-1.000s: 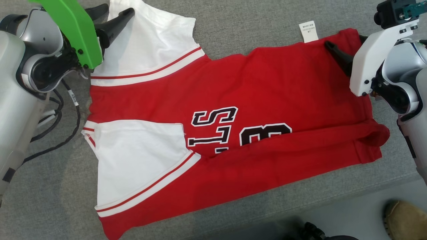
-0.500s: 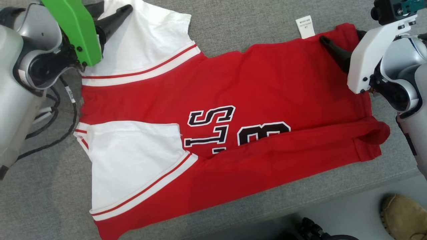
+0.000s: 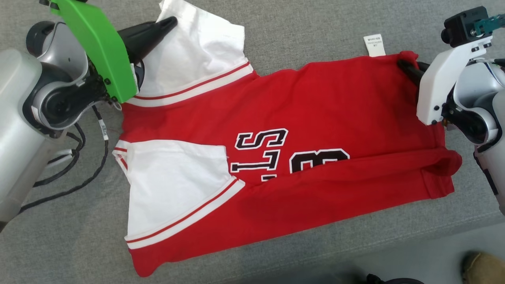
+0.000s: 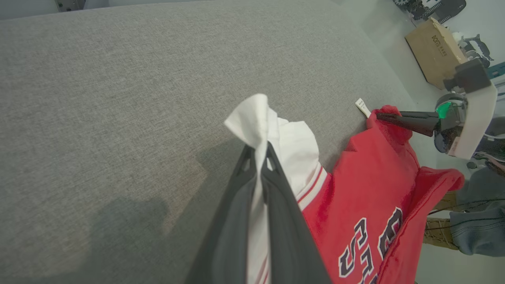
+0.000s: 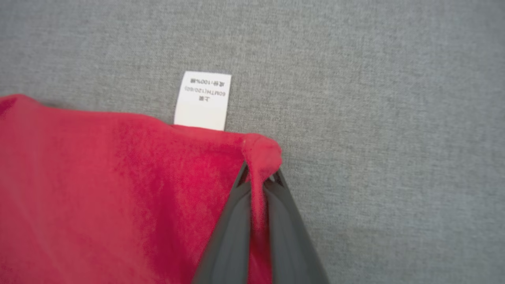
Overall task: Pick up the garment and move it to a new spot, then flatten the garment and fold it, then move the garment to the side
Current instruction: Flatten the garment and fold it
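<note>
The garment is a red shirt with white sleeves and black lettering, lying half folded on a grey cushioned surface. My left gripper is shut on the far white sleeve, its edge pinched between the dark fingers. At the far right, my right gripper is shut on the red hem corner, beside the white care label. The near white sleeve lies flat over the red body. In the left wrist view the right gripper holds the raised red corner.
The grey cushioned surface stretches far beyond the shirt. Its near edge drops to a pale floor where a tan shoe shows. A cardboard box stands on the floor far right. Black cables hang beside my left arm.
Both grippers have gone from open to shut, the left onto the white sleeve, the right onto the red hem corner. The head view has shifted slightly.
</note>
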Robot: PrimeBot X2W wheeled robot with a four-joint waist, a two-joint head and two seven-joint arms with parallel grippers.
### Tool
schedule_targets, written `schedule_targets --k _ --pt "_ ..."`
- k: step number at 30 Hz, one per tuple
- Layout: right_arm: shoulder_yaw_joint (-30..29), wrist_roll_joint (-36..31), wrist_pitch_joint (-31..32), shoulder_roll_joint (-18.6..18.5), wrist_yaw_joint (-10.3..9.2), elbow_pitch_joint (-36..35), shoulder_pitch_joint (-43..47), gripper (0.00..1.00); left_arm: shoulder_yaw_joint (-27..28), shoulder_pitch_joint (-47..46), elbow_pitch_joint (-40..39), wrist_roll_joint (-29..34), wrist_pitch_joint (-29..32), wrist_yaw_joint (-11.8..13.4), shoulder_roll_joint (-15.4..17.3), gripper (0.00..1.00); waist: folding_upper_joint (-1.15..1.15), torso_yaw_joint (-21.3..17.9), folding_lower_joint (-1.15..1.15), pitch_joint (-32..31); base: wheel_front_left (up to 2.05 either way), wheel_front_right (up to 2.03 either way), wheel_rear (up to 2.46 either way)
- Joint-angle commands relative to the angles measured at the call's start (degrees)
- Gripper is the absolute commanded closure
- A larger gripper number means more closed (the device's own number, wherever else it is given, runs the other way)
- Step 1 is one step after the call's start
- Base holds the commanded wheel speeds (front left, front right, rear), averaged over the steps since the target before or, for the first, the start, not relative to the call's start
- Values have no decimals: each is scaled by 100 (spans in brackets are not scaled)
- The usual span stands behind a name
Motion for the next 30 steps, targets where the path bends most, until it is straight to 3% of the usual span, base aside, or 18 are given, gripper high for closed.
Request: schedule_targets --k 1,15,22,30 --pt "-23 16 -32 -46 -8 46 134 100 15 123 -147 -120 -63 -12 59 100 0 144 0 -193 0 0 0" --pt "-104 196 -739 -466 -8 -30 754 100 103 1256 -2140 -744 -728 19 796 100 0 493 0 -843 0 0 0" --pt "321 351 -1602 -905 -8 -446 1087 100 145 2124 -3170 -790 -1291 463 1124 100 0 560 0 -984 0 0 0" --pt "1265 825 -2872 -1818 -9 -1078 1575 100 -205 3494 -4274 -636 -2060 929 1388 100 0 551 0 -1138 0 0 0"
